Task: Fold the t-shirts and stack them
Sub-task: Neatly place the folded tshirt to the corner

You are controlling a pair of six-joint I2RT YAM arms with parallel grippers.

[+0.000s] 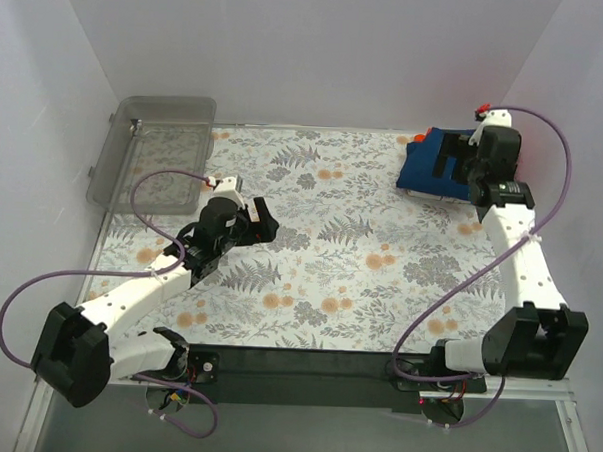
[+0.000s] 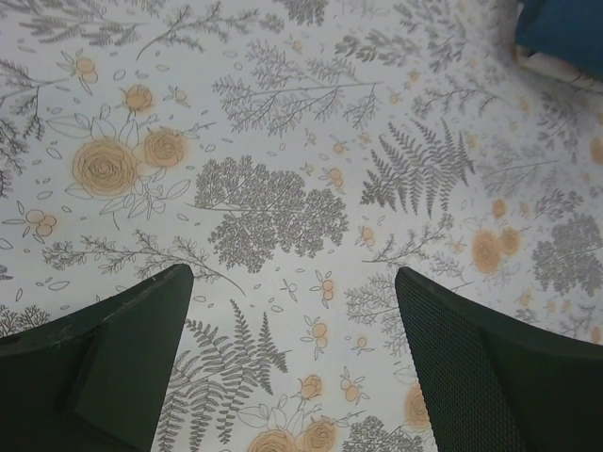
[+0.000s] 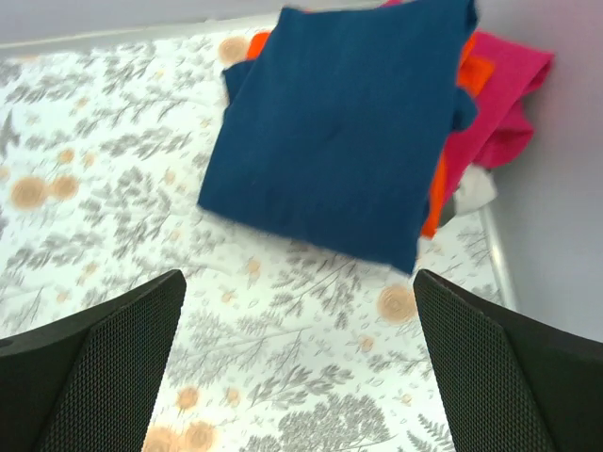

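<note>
The t-shirts lie folded in one stack at the table's far right corner. The navy blue one [image 3: 339,122] is on top, over an orange one [image 3: 440,193], a magenta one [image 3: 504,99] and a greyish one [image 3: 479,191] at the bottom. My right gripper [image 3: 299,278] hovers open just in front of the stack, nothing between its fingers; from above it [image 1: 447,159] overlaps the navy shirt [image 1: 424,166]. My left gripper [image 2: 294,273] hangs open and empty over bare floral cloth at the table's left middle [image 1: 267,222]. A corner of the navy shirt [image 2: 565,28] shows far off.
A clear plastic bin [image 1: 155,145] stands at the back left corner. White walls close the table on three sides; the right wall [image 3: 565,235] is right beside the stack. The floral tablecloth [image 1: 351,248] covers the table.
</note>
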